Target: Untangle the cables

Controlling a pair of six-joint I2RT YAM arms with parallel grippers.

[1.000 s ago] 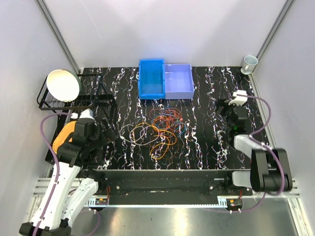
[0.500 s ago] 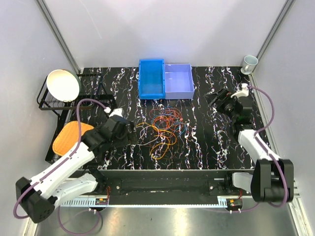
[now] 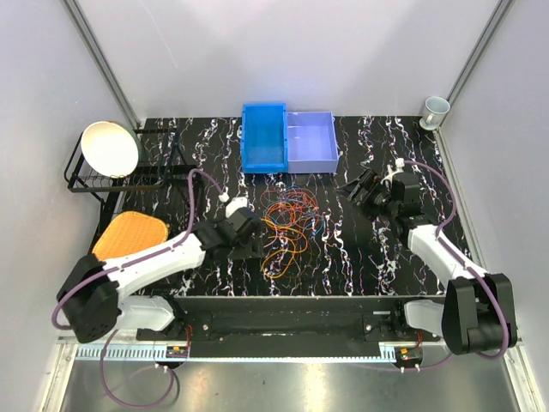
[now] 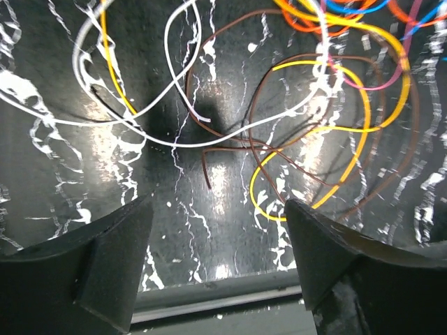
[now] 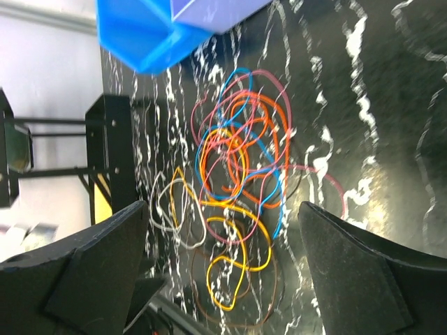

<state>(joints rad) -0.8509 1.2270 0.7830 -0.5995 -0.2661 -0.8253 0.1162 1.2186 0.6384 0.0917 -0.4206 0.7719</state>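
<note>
Left gripper (image 3: 250, 241), top view: fingers spread, nothing held, now at the near-left edge of the cables (image 3: 288, 225). A second ago this arm was folded back over the orange pad (image 3: 129, 233); it has since swung out and stretched across. The tangle lies just ahead of its tips and to their right. Right gripper (image 3: 357, 190) has also come in from the table's right side, is parted and empty, and has the tangle off to its left, still apart from it. The pile itself looks about the same as before (the left arm covers its outer white loop, so I can't be sure). The blue bin (image 3: 263, 137) and lavender bin (image 3: 310, 142) sit beyond the pile.

Left wrist view: left gripper (image 4: 216, 209) has wide jaws with bare table between them. A brown wire end (image 4: 208, 180) lies just ahead of the tips, a white loop (image 4: 174, 136) ahead-left and a yellow loop (image 4: 335, 143) ahead-right, all crossing each other.

Right wrist view: right gripper (image 5: 222, 209) is released, with the bundle of cables (image 5: 241, 160) straight ahead and not touched.

Judgement: both arms have only finished the approach and no strand is separated yet. A first pick by the left arm looks likely, probably at the brown end or the white loop.
</note>
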